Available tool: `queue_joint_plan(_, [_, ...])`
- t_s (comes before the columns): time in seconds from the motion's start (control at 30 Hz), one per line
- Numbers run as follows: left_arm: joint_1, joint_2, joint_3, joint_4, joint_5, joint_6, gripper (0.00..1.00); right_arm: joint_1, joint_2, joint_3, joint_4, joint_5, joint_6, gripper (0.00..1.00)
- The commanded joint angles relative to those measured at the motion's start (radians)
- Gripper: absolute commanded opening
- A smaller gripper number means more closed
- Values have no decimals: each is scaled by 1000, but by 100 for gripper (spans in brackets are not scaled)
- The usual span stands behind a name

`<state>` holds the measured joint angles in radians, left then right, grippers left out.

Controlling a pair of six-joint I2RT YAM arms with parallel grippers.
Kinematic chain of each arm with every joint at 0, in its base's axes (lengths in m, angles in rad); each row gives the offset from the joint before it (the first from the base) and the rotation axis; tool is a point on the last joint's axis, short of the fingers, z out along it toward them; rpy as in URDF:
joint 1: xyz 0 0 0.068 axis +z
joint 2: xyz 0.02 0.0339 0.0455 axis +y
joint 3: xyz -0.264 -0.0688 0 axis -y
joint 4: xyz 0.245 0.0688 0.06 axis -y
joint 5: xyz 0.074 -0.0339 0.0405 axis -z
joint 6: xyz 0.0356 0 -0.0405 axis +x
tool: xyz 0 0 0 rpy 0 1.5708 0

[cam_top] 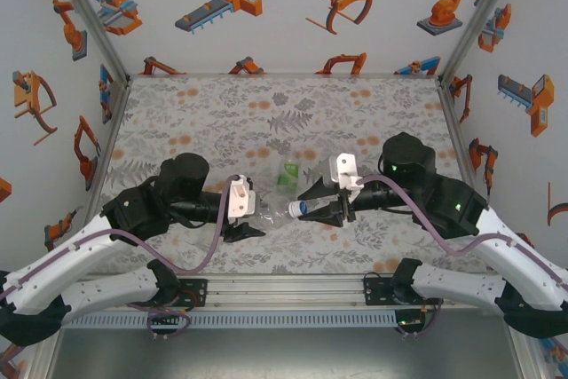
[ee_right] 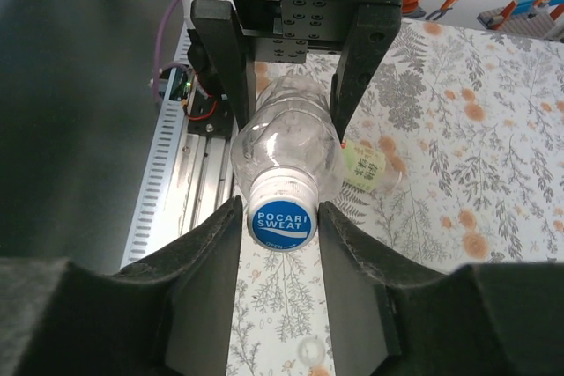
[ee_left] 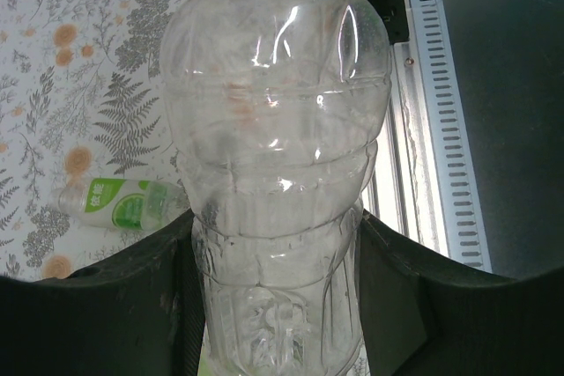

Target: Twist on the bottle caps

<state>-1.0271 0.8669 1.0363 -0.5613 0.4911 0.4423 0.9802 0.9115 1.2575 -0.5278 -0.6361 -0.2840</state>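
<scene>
A clear, nearly plain bottle (cam_top: 271, 210) lies level between the two arms, well above the table. My left gripper (cam_top: 251, 219) is shut on its lower body (ee_left: 275, 156), with a black finger pressed against each side. On the bottle's neck sits a white cap with a blue printed top (ee_right: 281, 217). My right gripper (ee_right: 280, 226) is closed around this cap, its pads against the cap's sides. In the top view the right gripper (cam_top: 319, 204) meets the cap (cam_top: 300, 209) from the right.
A bottle with a green label (cam_top: 287, 175) lies on the floral mat behind the held one, also seen as the green-labelled bottle (ee_left: 119, 202) in the left wrist view. A small pale round thing (ee_right: 308, 351), perhaps a cap, rests on the mat below the right fingers. The metal rail (cam_top: 284, 288) runs along the near edge.
</scene>
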Motion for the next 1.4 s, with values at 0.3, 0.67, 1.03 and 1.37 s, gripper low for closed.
queue_joint_plan(0.3, [-3,-10,27,5,-9,-16,0,-2,-4,-35,96,141,310,0])
queue_joint_plan(0.67, [-3,-13,12,8,-195,-9,0,36,68,-5,-123,544,1361,0])
queue_joint_plan(1.03, [-3,2,1,3,-253,-8,0,37,156,67,-194,506,1664,19])
queue_joint_plan(1.37, [-3,3,-2,-12,-275,-12,0,36,147,76,-207,506,1667,46])
